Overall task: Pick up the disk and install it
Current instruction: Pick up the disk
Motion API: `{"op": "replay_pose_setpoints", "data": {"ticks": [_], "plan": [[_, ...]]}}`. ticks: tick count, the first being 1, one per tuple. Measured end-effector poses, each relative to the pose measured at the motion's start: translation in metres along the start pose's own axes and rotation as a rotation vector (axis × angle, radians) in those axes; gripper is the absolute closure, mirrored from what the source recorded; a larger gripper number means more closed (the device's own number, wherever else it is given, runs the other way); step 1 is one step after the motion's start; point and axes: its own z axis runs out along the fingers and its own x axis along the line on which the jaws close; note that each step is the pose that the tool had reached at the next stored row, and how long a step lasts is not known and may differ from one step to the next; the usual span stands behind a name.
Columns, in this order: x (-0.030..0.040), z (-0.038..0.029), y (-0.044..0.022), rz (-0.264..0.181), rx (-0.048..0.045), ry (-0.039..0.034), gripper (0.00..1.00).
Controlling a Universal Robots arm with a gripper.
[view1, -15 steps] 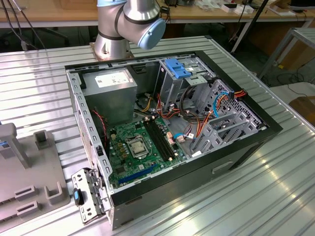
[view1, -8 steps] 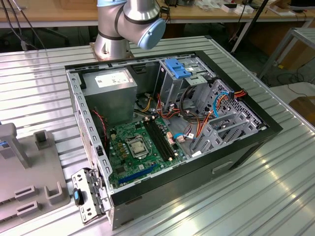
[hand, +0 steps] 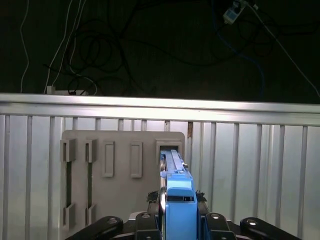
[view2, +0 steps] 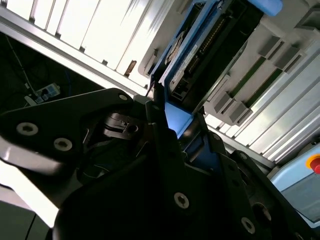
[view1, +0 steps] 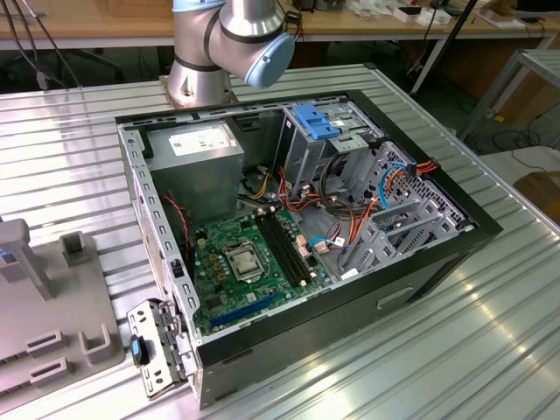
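- Computer case (view1: 411,289) is lying open on its side on the slatted metal table (view1: 490,350) in the exterior view, with the arm (view1: 232,39) rising behind it. A blue plastic piece (view1: 317,121) is sitting on top of the drive cage. A grey holder (view1: 52,324) with upright slots is standing off toward the exterior view's left, close beside the case.
- In the second wrist view, the gripper (view2: 175,120) is clenching the disk (view2: 200,55) by its blue carrier rail. The grey drive body is running away from the jaws toward the holder's ribbed blocks.
- In the first wrist view, the disk is showing edge-on, with 2 black fingers (hand: 150,200) pressing on either side of the blue rail. Its far end is lining up with 1 slot of the holder. I can't tell whether it's seated in there or just clear of it.
- My take on the step in hand, getting the disk out of the holder: it's looking centred between the jaws, which is what you want. I'm thinking the pull should be going dead straight along the slot, no tilting or twisting. The slot looks narrow, so any lean is probably going to bind the rail or shift it in the grip. Going slow seems smart too.
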Motion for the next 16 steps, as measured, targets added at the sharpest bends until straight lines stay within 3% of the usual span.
{"op": "replay_pose_setpoints", "data": {"ticks": [4, 16], "plan": [[0.0000, -0.0084, -0.0002, 0.000, 0.0001, 0.0000, 0.63], [0.0001, -0.0241, -0.0005, 0.000, -0.0001, 0.0000, 0.63]]}}
